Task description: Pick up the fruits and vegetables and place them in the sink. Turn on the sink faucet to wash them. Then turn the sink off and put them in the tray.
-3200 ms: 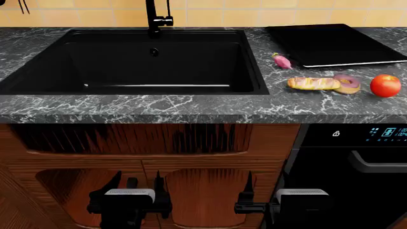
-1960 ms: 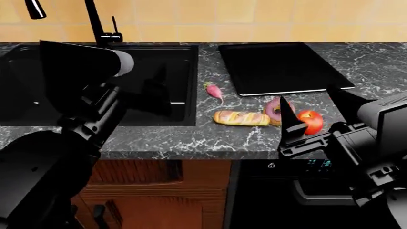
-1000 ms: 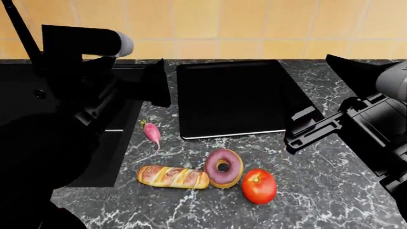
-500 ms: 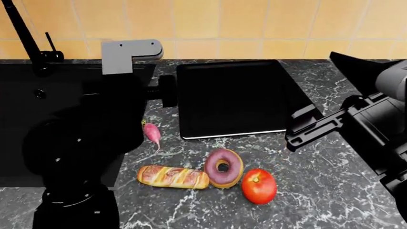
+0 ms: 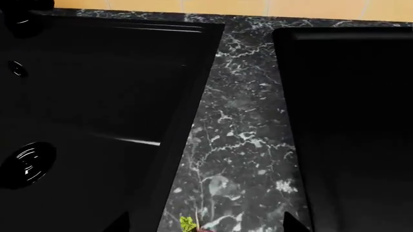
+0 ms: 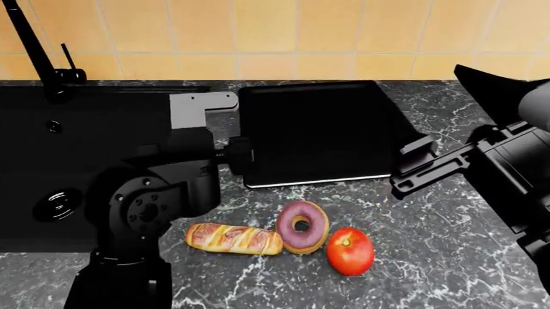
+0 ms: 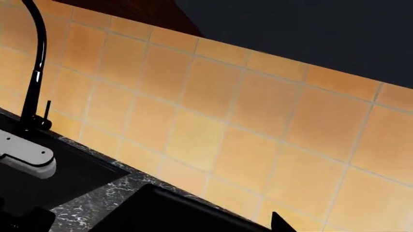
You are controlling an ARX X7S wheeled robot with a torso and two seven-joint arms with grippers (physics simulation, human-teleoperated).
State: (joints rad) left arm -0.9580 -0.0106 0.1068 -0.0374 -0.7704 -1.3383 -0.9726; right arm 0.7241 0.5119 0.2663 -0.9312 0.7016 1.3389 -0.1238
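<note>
The pink radish shows only in the left wrist view, as a green stem (image 5: 187,224) and a sliver of pink at the picture's edge. My left gripper (image 5: 205,227) is open above it, one fingertip on each side. In the head view my left arm (image 6: 146,206) hides the radish. The red apple (image 6: 350,251) lies on the counter near the front, apart from both grippers. My right gripper (image 6: 447,129) hangs open and empty above the tray's right end. The black sink (image 6: 35,148) (image 5: 96,96) holds nothing. The faucet (image 6: 35,45) (image 7: 32,63) stands behind it. The flat black tray (image 6: 313,132) (image 5: 348,121) is bare.
A purple-frosted donut (image 6: 302,225) touches the apple's left side, and a glazed bread roll (image 6: 234,238) lies left of the donut. A strip of grey marbled counter (image 5: 239,145) separates sink and tray. A tiled wall (image 7: 226,96) backs the counter.
My left arm has come down and forward over the radish, which it now hides in the head view. The right gripper has shifted slightly to the right. The foods have not moved.
</note>
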